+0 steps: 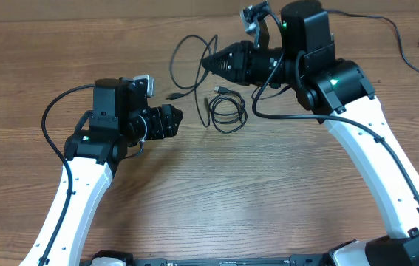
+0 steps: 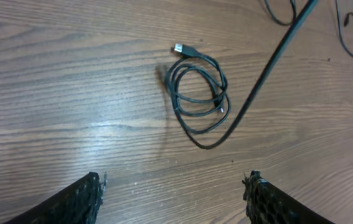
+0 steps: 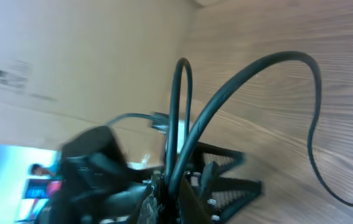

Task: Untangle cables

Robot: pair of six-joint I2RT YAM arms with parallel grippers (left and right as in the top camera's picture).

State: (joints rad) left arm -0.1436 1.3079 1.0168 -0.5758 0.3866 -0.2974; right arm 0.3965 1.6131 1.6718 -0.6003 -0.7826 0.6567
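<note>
Coil sits on desk mid-frame, dead ahead of our left fingers, spread wide & nearer; long axis approx up-down. Right fingers look shut on loose strand high above desk, top centre overhead.

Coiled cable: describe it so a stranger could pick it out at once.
On the wooden table, look just below the right gripper in the overhead view. The coiled cable lies there in a few small flat loops, a plug end sticking out. Unlike the loose strand beside it, it is a compact bundle.
</note>
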